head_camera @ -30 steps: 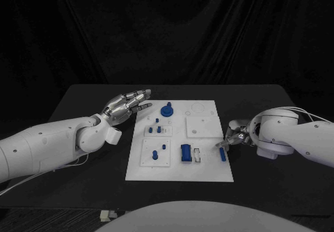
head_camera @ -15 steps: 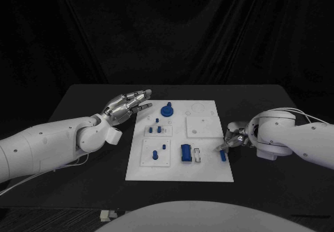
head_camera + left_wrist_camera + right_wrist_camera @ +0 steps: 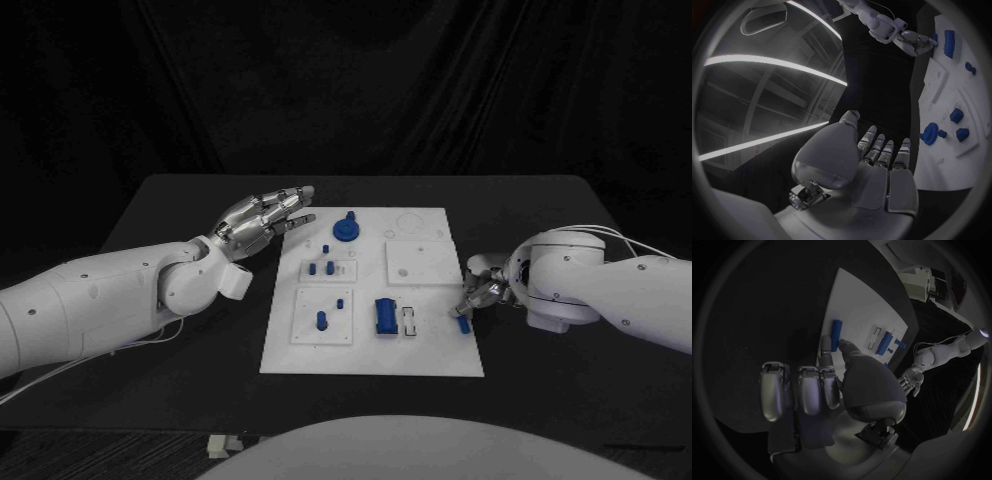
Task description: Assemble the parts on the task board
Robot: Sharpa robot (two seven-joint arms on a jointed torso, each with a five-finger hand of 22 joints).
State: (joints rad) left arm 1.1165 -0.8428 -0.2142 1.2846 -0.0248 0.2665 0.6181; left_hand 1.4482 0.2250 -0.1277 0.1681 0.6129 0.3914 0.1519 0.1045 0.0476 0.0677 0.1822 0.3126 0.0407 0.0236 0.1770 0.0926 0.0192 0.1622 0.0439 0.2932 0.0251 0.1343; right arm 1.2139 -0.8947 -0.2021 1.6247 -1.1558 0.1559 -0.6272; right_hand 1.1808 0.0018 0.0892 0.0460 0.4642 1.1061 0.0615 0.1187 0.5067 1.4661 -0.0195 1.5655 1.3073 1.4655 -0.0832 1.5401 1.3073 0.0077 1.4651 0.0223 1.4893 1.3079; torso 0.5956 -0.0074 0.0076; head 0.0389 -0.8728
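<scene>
The white task board (image 3: 372,355) lies mid-table. A blue rod (image 3: 462,322) lies flat at its right edge. My right hand (image 3: 485,288) is beside that edge, with thumb and a finger closed around the rod's (image 3: 836,331) end. My left hand (image 3: 265,216) hovers open, fingers spread, off the board's far left corner, touching nothing. On the board are a blue round knob (image 3: 346,228), small blue pegs (image 3: 320,268) and a blue block (image 3: 385,315). The left wrist view shows my left hand (image 3: 873,165), the board (image 3: 942,165) and the knob (image 3: 929,134).
A raised white plate (image 3: 423,262) sits on the board's right half, and another (image 3: 323,318) with two blue pegs at its near left. A small pale piece (image 3: 411,320) lies beside the blue block. Bare black table (image 3: 548,390) surrounds the board.
My right hand has crept slightly toward me and the board, and the rod has shifted a little with it. The left arm has stayed still.
</scene>
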